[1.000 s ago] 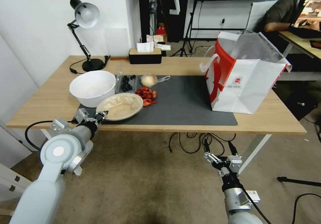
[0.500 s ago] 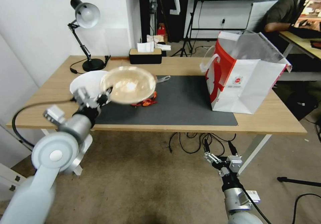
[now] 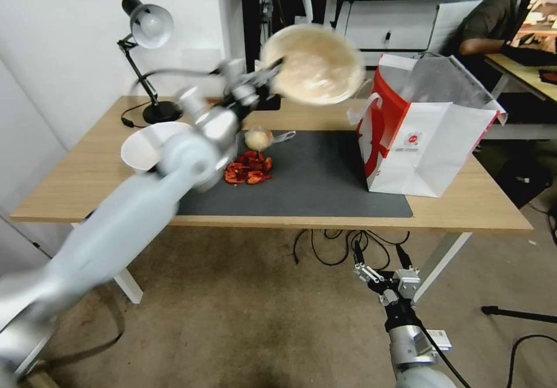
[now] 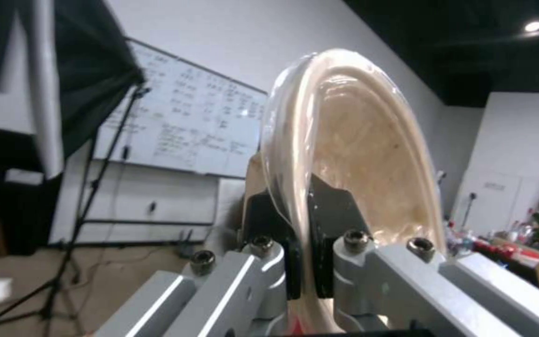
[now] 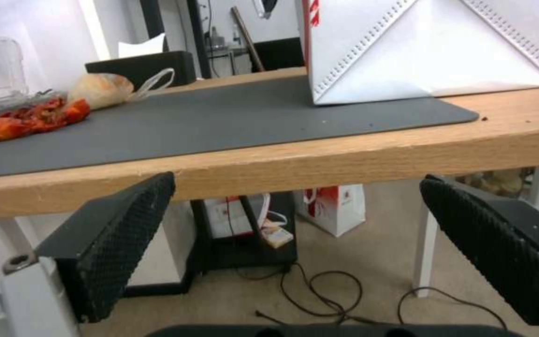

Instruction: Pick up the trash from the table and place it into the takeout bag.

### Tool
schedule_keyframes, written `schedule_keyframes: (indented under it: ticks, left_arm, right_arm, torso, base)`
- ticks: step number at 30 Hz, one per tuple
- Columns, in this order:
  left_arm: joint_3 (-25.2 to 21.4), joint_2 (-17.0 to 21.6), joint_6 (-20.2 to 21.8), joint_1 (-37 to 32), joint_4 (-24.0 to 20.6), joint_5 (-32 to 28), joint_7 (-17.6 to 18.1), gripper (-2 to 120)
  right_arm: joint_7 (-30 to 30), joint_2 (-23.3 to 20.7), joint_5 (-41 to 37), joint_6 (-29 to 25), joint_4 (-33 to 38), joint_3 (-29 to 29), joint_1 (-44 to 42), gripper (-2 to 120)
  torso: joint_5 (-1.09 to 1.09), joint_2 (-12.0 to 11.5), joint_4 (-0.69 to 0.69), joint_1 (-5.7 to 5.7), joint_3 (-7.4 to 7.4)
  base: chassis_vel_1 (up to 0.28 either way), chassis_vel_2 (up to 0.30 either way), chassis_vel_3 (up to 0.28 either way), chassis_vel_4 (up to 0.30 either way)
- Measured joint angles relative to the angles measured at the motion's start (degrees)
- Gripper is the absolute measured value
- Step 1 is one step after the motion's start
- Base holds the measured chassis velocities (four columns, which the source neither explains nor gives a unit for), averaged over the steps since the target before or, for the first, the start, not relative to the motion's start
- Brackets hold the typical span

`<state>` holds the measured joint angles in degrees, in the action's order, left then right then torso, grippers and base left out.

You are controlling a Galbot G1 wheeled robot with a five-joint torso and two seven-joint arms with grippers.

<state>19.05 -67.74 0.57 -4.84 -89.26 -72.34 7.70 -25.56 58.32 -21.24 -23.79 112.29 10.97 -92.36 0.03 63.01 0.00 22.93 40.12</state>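
One shallow beige bowl (image 3: pixel 313 64) rim-clamped by left end effector (image 3: pixel 272 75), raised to clear takeout bag (image 3: pixel 426 127); right end effector (image 3: pixel 364 273) apart below desk (image 3: pixel 464 202).

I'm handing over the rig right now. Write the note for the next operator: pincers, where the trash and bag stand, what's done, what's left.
Left pincer: shut on the rim of the shallow beige bowl, held tilted in the air above the table, beside the takeout bag.
Right pincer: open, parked low in front of the table edge.
Bag stands upright and open at the mat's right end.
Left: drop the bowl in; the wrapped yellowish lump and red scraps lie on the mat.
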Motion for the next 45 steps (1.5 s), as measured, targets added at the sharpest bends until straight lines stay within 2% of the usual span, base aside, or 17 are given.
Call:
schedule_keyframes:
  ticks: [1, 2, 4, 5, 7, 11, 14, 15, 17, 19, 22, 29, 35, 39, 41, 43, 45]
  left_arm:
    - [0.6, -2.3, 0.0, 1.4, 2.0, 0.4, -0.1, 2]
    - [0.6, -2.3, 0.0, 1.4, 2.0, 0.4, -0.1, 2]
    - [2.8, -9.3, -0.1, 5.1, 8.4, 2.6, -0.5, 2]
    - [2.8, -9.3, -0.1, 5.1, 8.4, 2.6, -0.5, 2]
    - [4.0, -13.3, -0.4, 6.6, 13.1, 4.7, -1.2, 2]
    - [5.1, -16.1, -0.7, 7.4, 16.5, 6.7, -2.2, 2]
    - [7.6, -19.1, -1.3, 7.9, 20.9, 13.5, -4.6, 2]
    - [7.6, -19.1, -1.3, 7.9, 20.9, 13.5, -4.6, 2]
    - [10.1, -18.9, -2.4, 7.9, 21.5, 22.3, -7.8, 2]
    - [10.3, -18.8, -2.5, 7.9, 21.5, 23.3, -8.2, 2]
    - [12.6, -17.6, -4.4, 8.5, 21.9, 36.7, -12.2, 9]
    - [13.3, -18.0, -4.6, 9.2, 22.7, 39.0, -11.4, 32]
    - [13.0, -17.1, -4.6, 9.5, 21.8, 37.3, -10.8, 57]
    - [12.5, -16.7, -4.6, 9.5, 21.0, 36.2, -9.8, 65]
    - [9.1, -14.3, -4.6, 6.1, 15.3, 32.4, -1.4, 85]
    - [8.1, -13.0, -4.6, 4.5, 13.3, 32.6, -0.3, 89]
    - [5.5, -8.6, -4.8, -0.3, 8.2, 35.5, 0.9, 98]
  right_arm:
    - [0.0, 0.0, 0.0, 0.0, 0.0, 0.0, 0.0, 100]
    - [0.0, 0.0, 0.0, 0.0, 0.0, 0.0, 0.0, 100]
    - [0.0, 0.0, 0.0, 0.0, 0.0, 0.0, 0.0, 100]
    - [0.0, 0.0, 0.0, 0.0, 0.0, 0.0, 0.0, 100]
    - [0.0, 0.0, 0.0, 0.0, 0.0, 0.0, 0.0, 100]
    - [0.0, 0.0, 0.0, 0.0, 0.0, 0.0, 0.0, 100]
    - [0.0, 0.0, 0.0, 0.0, 0.0, 0.0, 0.0, 100]
    - [0.0, 0.0, 0.0, 0.0, 0.0, 0.0, 0.0, 100]
    - [0.0, 0.0, 0.0, 0.0, 0.0, 0.0, 0.0, 100]
    - [0.0, 0.0, 0.0, 0.0, 0.0, 0.0, 0.0, 100]
    - [0.0, 0.0, 0.0, 0.0, 0.0, 0.0, 0.0, 100]
    - [0.0, 0.0, 0.0, 0.0, 0.0, 0.0, 0.0, 100]
    - [0.0, 0.0, 0.0, 0.0, 0.0, 0.0, 0.0, 100]
    - [0.0, 0.0, 0.0, 0.0, 0.0, 0.0, 0.0, 100]
    - [0.0, 0.0, 0.0, 0.0, 0.0, 0.0, 0.0, 100]
    - [0.0, 0.0, 0.0, 0.0, 0.0, 0.0, 0.0, 100]
    - [0.0, 0.0, 0.0, 0.0, 0.0, 0.0, 0.0, 100]
  torso:
    - [-0.02, 0.0, 0.0, 0.0, 0.0]
    - [-0.02, 0.0, 0.0, 0.0, 0.0]
    - [0.01, 0.0, -0.04, 0.0, 0.0]
    - [0.01, 0.0, -0.04, 0.0, 0.0]
    - [0.0, 0.0, -0.03, 0.0, 0.0]
    - [-0.01, 0.0, -0.01, 0.0, 0.0]
    - [-0.02, 0.0, -0.01, 0.0, -0.01]
    - [-0.02, 0.0, -0.01, 0.0, -0.01]
    - [-0.03, 0.0, 0.0, -0.01, -0.01]
    - [-0.03, 0.0, 0.0, -0.01, -0.01]
    - [-0.04, 0.0, 0.02, -0.02, -0.01]
    - [-0.03, 0.0, -0.01, -0.01, -0.01]
    - [-0.04, 0.0, 0.0, -0.01, -0.01]
    - [-0.04, 0.0, -0.01, -0.01, -0.01]
    - [-0.03, 0.0, -0.02, -0.02, -0.02]
    - [-0.04, 0.0, -0.03, -0.01, -0.01]
    - [-0.05, 0.0, -0.03, -0.01, -0.02]
  base:
    - [0.0, 0.0, 0.0, 0.0]
    - [0.0, 0.0, 0.0, 0.0]
    - [0.0, 0.0, 0.0, 0.0]
    - [0.0, 0.0, 0.0, 0.0]
    - [0.0, 0.0, 0.0, 0.0]
    - [0.0, 0.0, 0.0, 0.0]
    - [0.0, 0.0, 0.0, 0.0]
    - [0.0, 0.0, 0.0, 0.0]
    - [0.0, 0.0, 0.0, 0.0]
    - [0.0, 0.0, 0.0, 0.0]
    - [0.0, 0.0, 0.0, 0.0]
    - [0.0, 0.0, 0.0, 0.0]
    - [0.0, 0.0, 0.0, 0.0]
    - [0.0, 0.0, 0.0, 0.0]
    - [0.0, 0.0, 0.0, 0.0]
    - [0.0, 0.0, 0.0, 0.0]
    - [0.0, 0.0, 0.0, 0.0]
